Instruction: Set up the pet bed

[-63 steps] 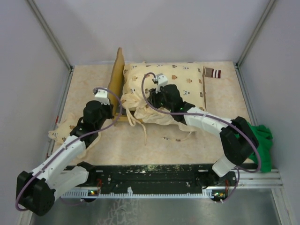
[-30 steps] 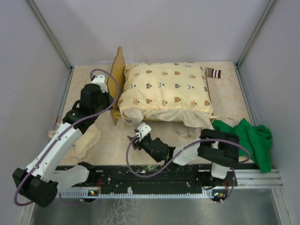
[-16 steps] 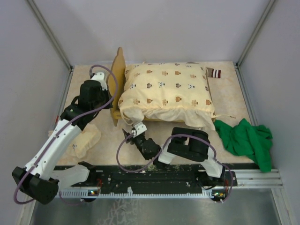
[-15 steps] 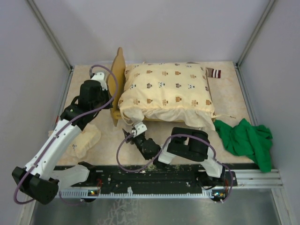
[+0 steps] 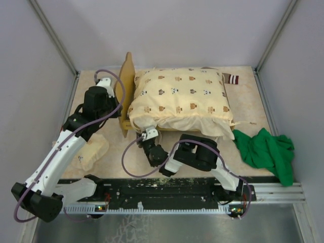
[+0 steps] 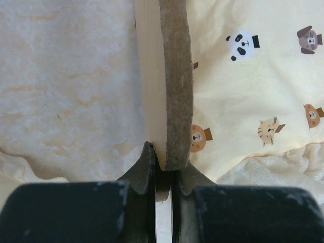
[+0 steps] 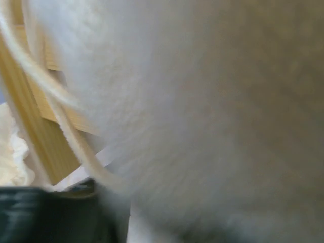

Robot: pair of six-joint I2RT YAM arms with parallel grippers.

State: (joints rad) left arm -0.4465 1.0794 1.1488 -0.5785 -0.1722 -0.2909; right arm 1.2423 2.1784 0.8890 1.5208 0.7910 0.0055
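The left arm (image 5: 61, 154) and right arm (image 5: 225, 174) are showing white link shells between blocky black joints. A purple-grey cable (image 5: 123, 161) is looping loosely along each arm. A small white block (image 5: 105, 82) is capping each wrist. The left fingers (image 6: 144, 169) are showing matt black, tapering from broad bodies to thin tips. A black base rail (image 5: 162, 188) is spanning both bases.

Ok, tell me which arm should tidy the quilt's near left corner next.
Right. The right tool sits at that corner of the quilt, while the left tool is clamped on the pet bed's headboard, likely steadying the frame.
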